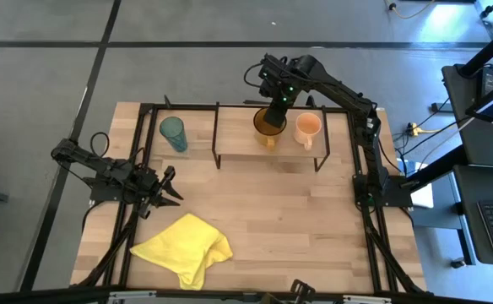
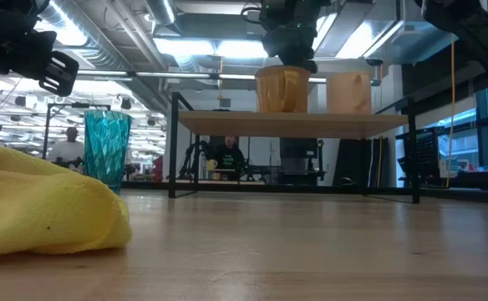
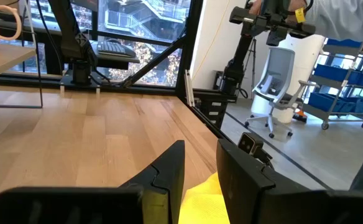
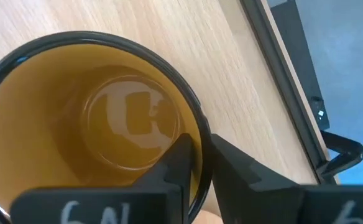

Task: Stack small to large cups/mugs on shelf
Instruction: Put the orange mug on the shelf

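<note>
shelf top (image 1: 238, 139): left third bare, open from above; middle and right taken by amber mug (image 1: 270, 122) and orange mug (image 1: 307, 127), narrow gap between them
right gripper (image 1: 278, 100): over the amber mug, fingers clamped on its rim, one inside, one outside; arm crosses the far right corner, blocks approach there
under shelf: clear span between the black legs in the low view
teal tumbler (image 1: 174, 133): upright on the table off the shelf's left end, near the frame post (image 1: 144, 127); gap looks tight, hard to tell
yellow cloth (image 1: 183, 248): fills front-left table
left gripper (image 1: 169, 189): parked above the cloth's far edge, fingers parted
front-right table (image 1: 314, 228): bare wood, widest free area
</note>
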### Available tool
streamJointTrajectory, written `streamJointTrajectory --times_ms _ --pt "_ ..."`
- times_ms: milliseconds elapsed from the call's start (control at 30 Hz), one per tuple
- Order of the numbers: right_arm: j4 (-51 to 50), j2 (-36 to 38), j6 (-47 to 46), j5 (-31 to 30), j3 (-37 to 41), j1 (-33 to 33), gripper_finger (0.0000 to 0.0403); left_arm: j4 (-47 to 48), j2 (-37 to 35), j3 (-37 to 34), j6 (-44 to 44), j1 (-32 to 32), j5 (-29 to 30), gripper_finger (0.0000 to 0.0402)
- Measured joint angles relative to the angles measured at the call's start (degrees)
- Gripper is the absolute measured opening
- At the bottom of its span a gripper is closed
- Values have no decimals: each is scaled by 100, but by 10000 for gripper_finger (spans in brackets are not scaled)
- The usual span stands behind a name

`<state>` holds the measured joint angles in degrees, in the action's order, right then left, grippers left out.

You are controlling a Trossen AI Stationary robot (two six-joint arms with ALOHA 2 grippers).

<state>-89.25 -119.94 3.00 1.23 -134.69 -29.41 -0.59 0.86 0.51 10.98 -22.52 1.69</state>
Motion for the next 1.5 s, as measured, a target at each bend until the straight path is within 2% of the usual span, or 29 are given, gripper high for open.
streamJointTrajectory --times_ms 833,1500 --pt "-87 2 -565 -201 0 4 53 0 0 0 0 0 0 87" --pt "-77 2 -620 -35 0 4 57 1 -1 0 0 0 0 87"
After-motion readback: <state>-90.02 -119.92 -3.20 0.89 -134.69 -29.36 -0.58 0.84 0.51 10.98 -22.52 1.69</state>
